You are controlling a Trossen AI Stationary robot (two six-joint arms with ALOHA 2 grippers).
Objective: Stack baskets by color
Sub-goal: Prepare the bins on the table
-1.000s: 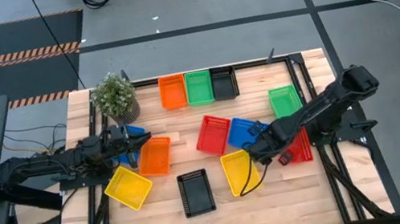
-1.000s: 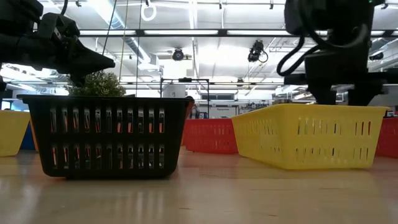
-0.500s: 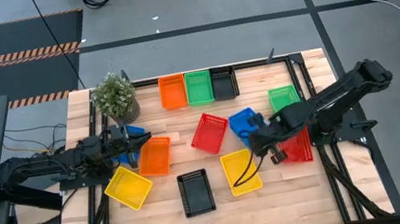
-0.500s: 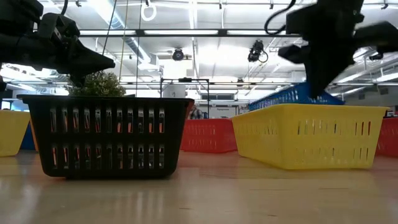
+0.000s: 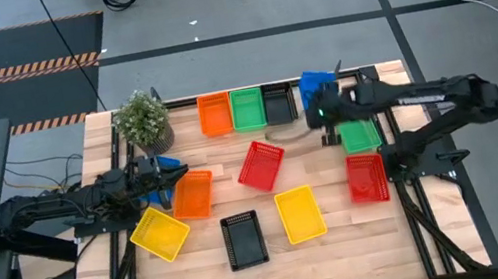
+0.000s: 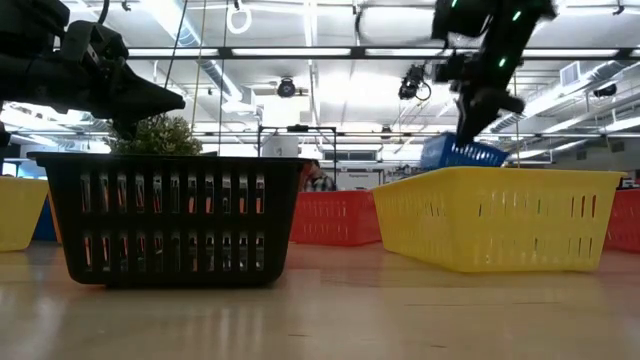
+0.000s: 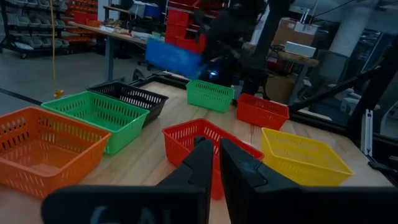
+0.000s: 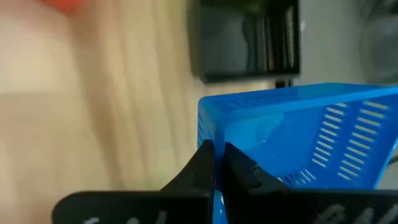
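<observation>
Task looks barely begun: no same-colour pair is visibly nested yet, w/ baskets lying singly all over the table (image 5: 348, 245). Right pincer (image 5: 319, 113) is clamped on the wall of a blue basket (image 5: 317, 82) and holds it in the air, tilted, at the table's far edge; right wrist view shows both fingers pinching its blue mesh wall (image 8: 273, 137). Just beside that pincer, toward the left arm, sits the far row: black basket (image 5: 279, 104), green basket (image 5: 247, 108), orange basket (image 5: 214, 114), side by side. Under and just nearer than the pincer lies a 2nd green basket (image 5: 360, 133), then a red basket (image 5: 367, 177) nearer still. A 2nd red basket (image 5: 262, 165) is mid-table, a yellow basket (image 5: 300, 214) and a 2nd black basket (image 5: 243, 239) lie toward the near edge, well apart from the right pincer. Left pincer (image 5: 174, 174) waits w/ fingers nearly together, gripping nothing; a 2nd orange basket (image 5: 192, 195) is just beside it, a 2nd yellow basket (image 5: 159, 233) near it, and a bit of blue (image 5: 167, 160), prob. the other blue basket, peeks out beside it by the potted plant (image 5: 142, 121). Judgement: blue pair is the one in hand; carried basket is far from that blue bit, so all six colour pairs remain to do.
</observation>
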